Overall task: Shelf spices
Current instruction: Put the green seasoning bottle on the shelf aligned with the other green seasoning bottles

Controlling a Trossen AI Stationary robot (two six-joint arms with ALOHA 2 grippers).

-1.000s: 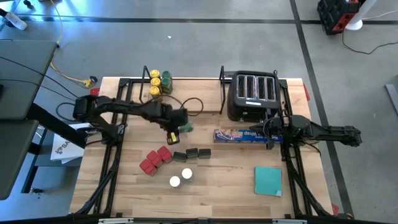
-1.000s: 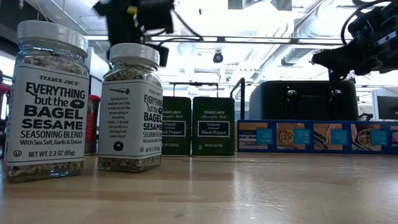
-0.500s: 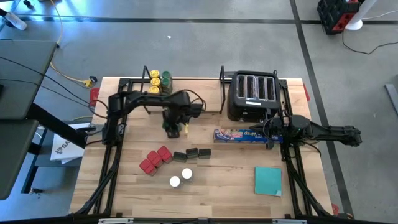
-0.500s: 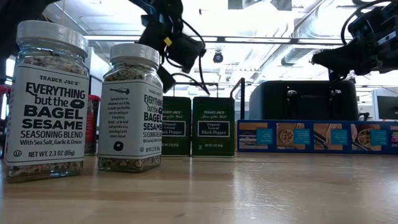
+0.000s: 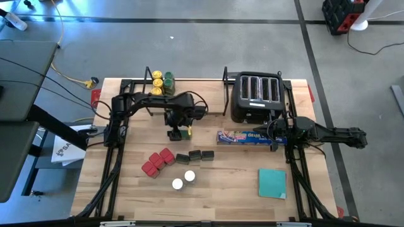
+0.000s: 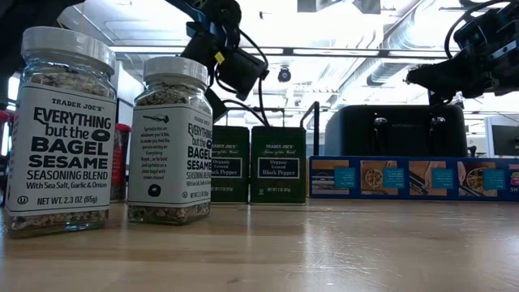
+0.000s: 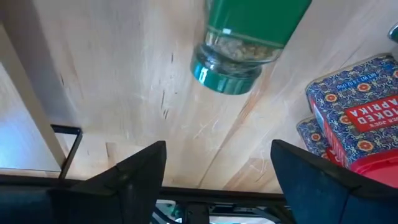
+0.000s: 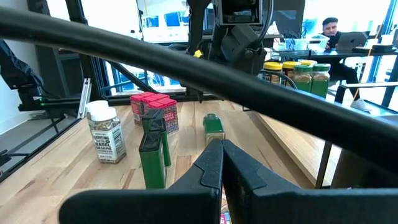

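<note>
In the high view, the left gripper (image 5: 178, 132) hangs over the middle of the worktop (image 5: 227, 189), pointing down at a green-lidded jar (image 5: 185, 131) that shows just beside it on the wood. The shelf (image 5: 189, 94) runs along the far edge of the worktop, and a small group of jars with yellow and green lids (image 5: 158, 82) stands at its left end. Nearer the front lie the red tins (image 5: 158, 162), three dark green tins (image 5: 195, 156) in a row and two white-capped jars (image 5: 184, 180). The right gripper (image 5: 273, 131) waits at the right side, over the end of the blue wrap box (image 5: 243, 137), close to the black toaster (image 5: 257, 96); a teal square (image 5: 272, 183) lies near the front right. In the low view, the two white-capped jars (image 6: 61, 130) stand close to the camera, with the green pepper tins (image 6: 277, 165) behind them, and the left arm comes down from above behind them. In the left wrist view, the jaws are apart, one dark finger (image 7: 140, 168) at each side, and the green-lidded jar (image 7: 239, 53) lies free on the wood ahead of them, touching neither finger; red tins (image 7: 357, 112) are beside it. In the right wrist view, the right jaws are together, the fingertips (image 8: 214, 155) touching, and they hold nothing; beyond them stand the tins and the green-lidded jar (image 8: 213, 126).
</note>
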